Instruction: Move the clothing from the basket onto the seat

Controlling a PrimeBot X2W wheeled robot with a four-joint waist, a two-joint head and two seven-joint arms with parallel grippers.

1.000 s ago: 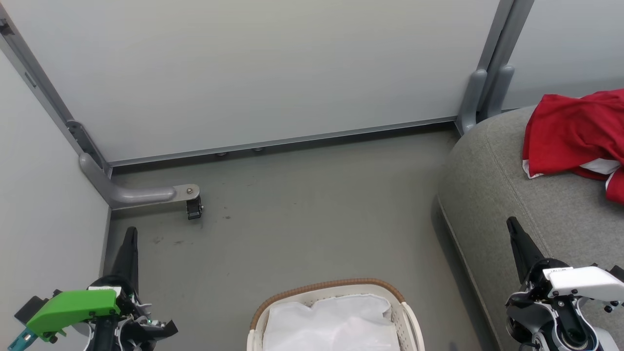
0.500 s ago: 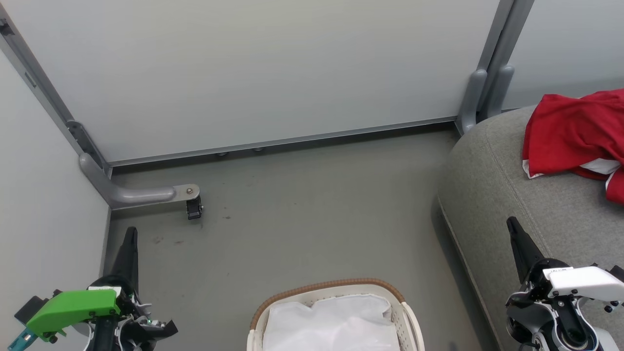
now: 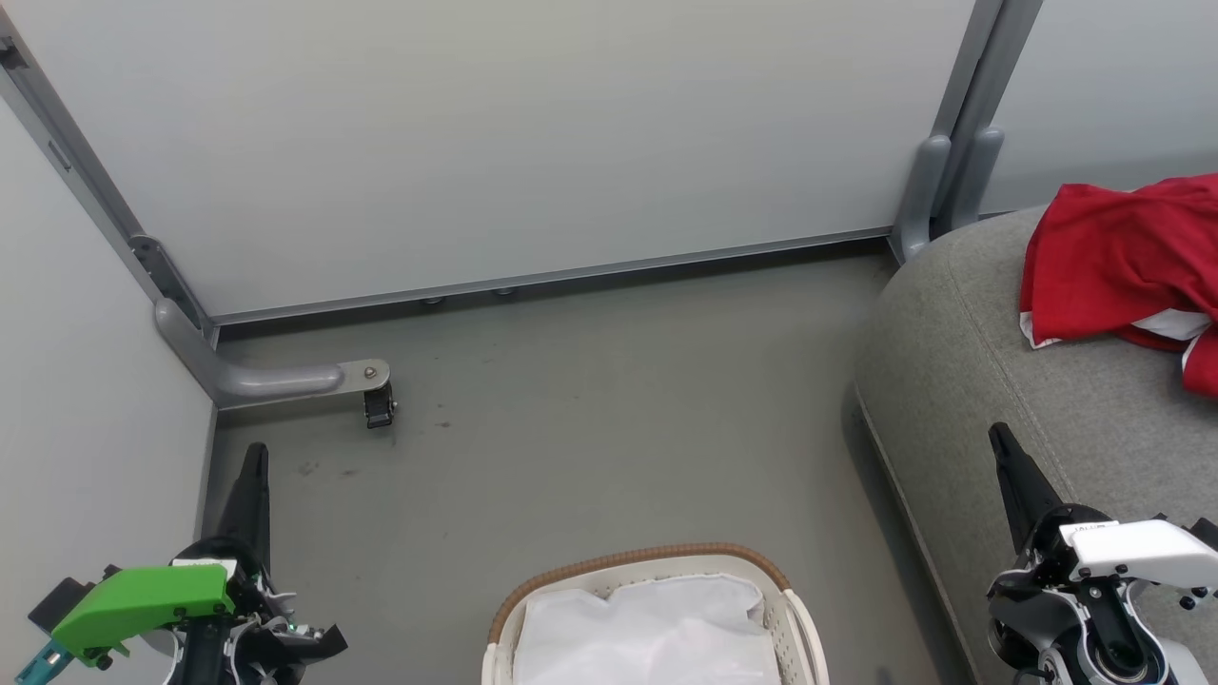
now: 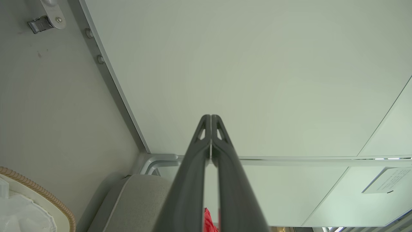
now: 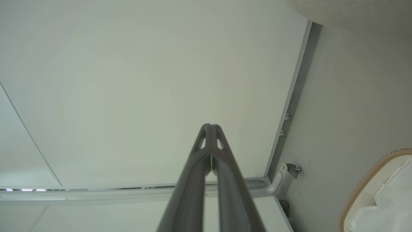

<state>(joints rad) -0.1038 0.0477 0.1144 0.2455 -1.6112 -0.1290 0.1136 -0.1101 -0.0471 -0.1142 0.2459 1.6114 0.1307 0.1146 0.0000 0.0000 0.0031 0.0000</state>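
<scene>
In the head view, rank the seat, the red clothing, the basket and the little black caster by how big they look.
1. seat, largest by far.
2. basket and clothing: about alike, both cut off by the picture's edge, so not ranked.
3. caster, smallest.

Head camera: high, looking forward and down at the floor (image 3: pixel 609 428), with the basket (image 3: pixel 638 559) at bottom centre, the seat (image 3: pixel 961 381) at right and the partition wall (image 3: pixel 476 143) beyond. Left wrist camera: close behind the left gripper (image 4: pixel 210 116), facing the same wall, with basket rim and seat edge at its lower left. Right wrist camera: likewise along the right gripper (image 5: pixel 210 125), sharing the wall, the castor bracket (image 5: pixel 291 168) and the basket rim.
</scene>
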